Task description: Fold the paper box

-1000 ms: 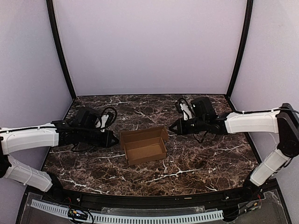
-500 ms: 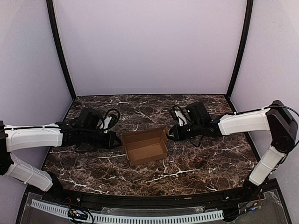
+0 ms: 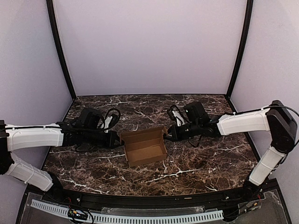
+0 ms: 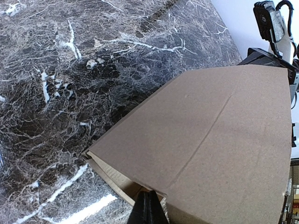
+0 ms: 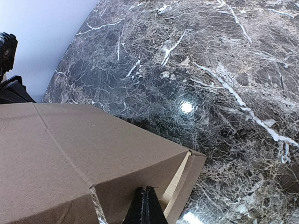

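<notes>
Brown cardboard, the paper box [image 3: 144, 148] lies on the marble table [image 3: 196, 170] directly between the two grippers, open face up; the left gripper [image 3: 117, 140] meets the raised lid's side flap facing it, and the right gripper [image 3: 167, 135] meets the opposite flap. In each wrist view the fingers are drawn together into a narrow wedge at the box edge; whether a cardboard layer is nipped between them cannot be told. Step in hand, by judgement: folding in the raised lid's side flaps. Recommended: even, opposed pressure from both ends, applied low on each flap and in line with the creases, so the tray neither slides nor buckles. The long axis runs from the left gripper to the right gripper; the right-gripper end lies slightly farther from the arm bases.
</notes>
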Action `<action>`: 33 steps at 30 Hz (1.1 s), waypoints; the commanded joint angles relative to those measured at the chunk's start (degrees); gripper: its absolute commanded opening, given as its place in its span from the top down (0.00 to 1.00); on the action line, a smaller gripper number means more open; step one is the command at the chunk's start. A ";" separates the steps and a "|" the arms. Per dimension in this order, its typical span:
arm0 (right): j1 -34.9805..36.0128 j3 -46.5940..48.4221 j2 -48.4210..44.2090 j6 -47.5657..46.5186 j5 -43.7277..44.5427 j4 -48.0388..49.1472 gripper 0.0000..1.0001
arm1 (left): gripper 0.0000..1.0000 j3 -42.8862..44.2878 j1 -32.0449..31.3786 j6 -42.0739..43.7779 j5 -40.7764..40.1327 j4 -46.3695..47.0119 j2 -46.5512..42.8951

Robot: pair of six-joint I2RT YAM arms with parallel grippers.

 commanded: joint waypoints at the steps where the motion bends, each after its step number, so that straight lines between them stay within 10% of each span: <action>1: 1.03 0.96 0.25 0.19 -0.27 0.94 1.00 | 0.99 -1.03 0.15 -0.36 0.86 0.94 -0.05; 24: 4.17 -8.07 -0.42 2.29 6.06 1.83 1.00 | 0.99 -11.08 -0.24 -2.12 0.00 2.37 -4.16; 33: 4.05 -3.03 -4.88 -2.51 15.37 -7.37 1.00 | 0.99 -1.87 -0.19 3.12 -10.71 -10.11 -6.87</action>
